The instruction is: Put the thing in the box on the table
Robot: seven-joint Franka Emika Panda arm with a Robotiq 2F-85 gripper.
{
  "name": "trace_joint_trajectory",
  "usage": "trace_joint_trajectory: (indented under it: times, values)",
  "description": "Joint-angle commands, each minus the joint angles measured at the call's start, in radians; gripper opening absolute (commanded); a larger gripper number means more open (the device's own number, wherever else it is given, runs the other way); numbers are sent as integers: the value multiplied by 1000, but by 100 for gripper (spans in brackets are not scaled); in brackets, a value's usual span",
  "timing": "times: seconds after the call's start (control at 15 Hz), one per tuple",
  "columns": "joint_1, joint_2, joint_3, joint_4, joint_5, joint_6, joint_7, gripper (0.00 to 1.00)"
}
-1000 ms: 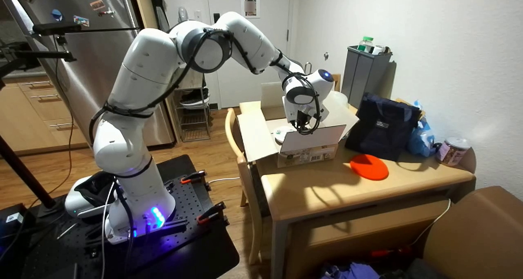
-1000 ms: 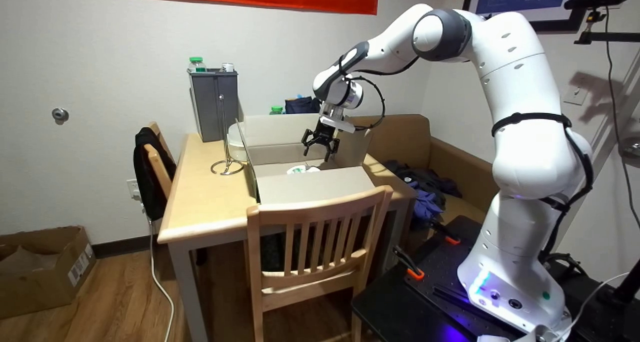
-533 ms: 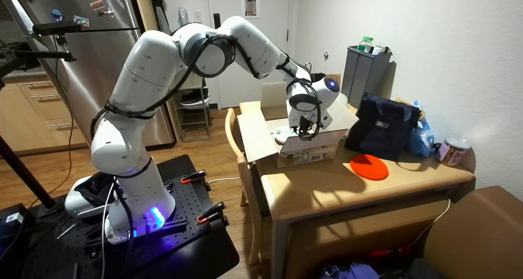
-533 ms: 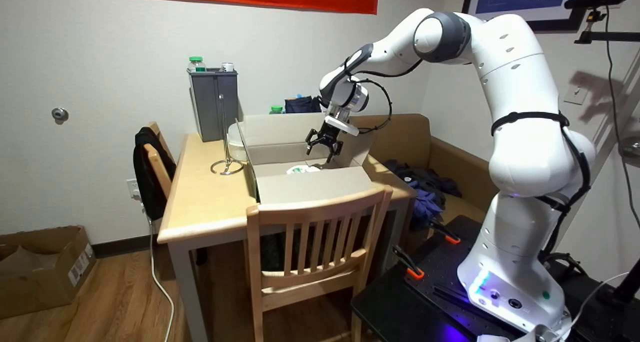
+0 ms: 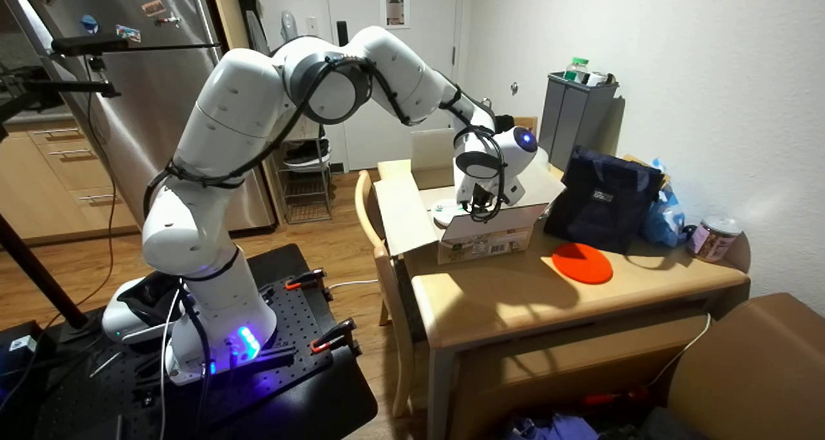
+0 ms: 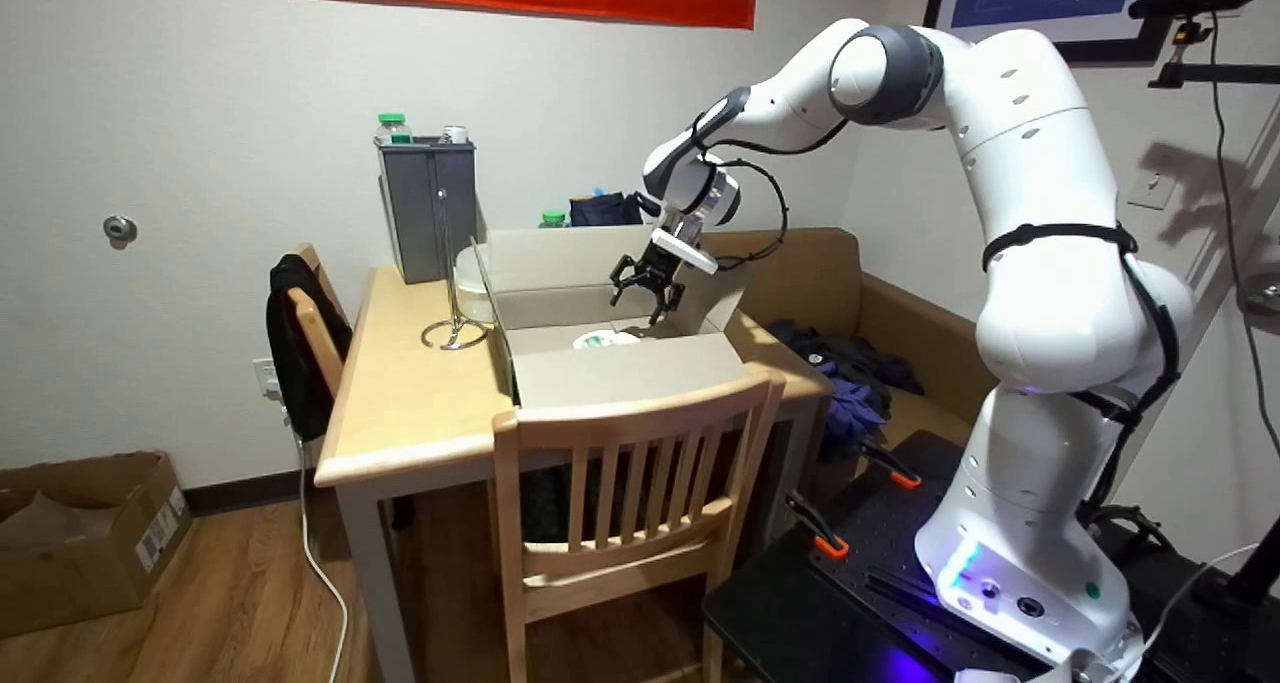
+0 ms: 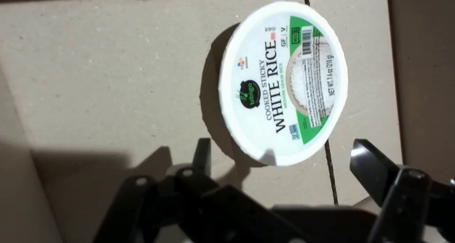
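Note:
The box is an open white carton with raised flaps, seen in both exterior views (image 5: pixel 485 245) (image 6: pixel 630 371). It stands on the light wooden table (image 5: pixel 515 301). A round white rice bowl with a green label (image 7: pixel 280 83) lies on the carton's floor. It also shows partly in both exterior views (image 5: pixel 445 212) (image 6: pixel 605 339). My gripper (image 6: pixel 635 310) is open and empty, pointing down over the carton's opening. In the wrist view the open fingers (image 7: pixel 280 145) stand wide apart, below the bowl in the picture and not around it.
A dark blue bag (image 5: pixel 596 201), a red-orange disc (image 5: pixel 582 263) and a jar (image 5: pixel 714 239) are on the table. A metal stand (image 6: pixel 455 333) and a grey bin (image 6: pixel 430 208) stand beside the carton. A wooden chair (image 6: pixel 640 423) is close to the table.
Over the last second my gripper has turned slightly and moved very little sideways over the carton. In the last half second it has hardly moved. The bowl and carton have not moved.

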Motion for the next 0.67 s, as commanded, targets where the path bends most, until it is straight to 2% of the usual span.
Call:
trace_joint_trajectory:
  times: [0.0,0.6]
  values:
    - [-2,30,15,-5,43,34,-33,100]
    - [24,59,-2,-6,7,51,9,100]
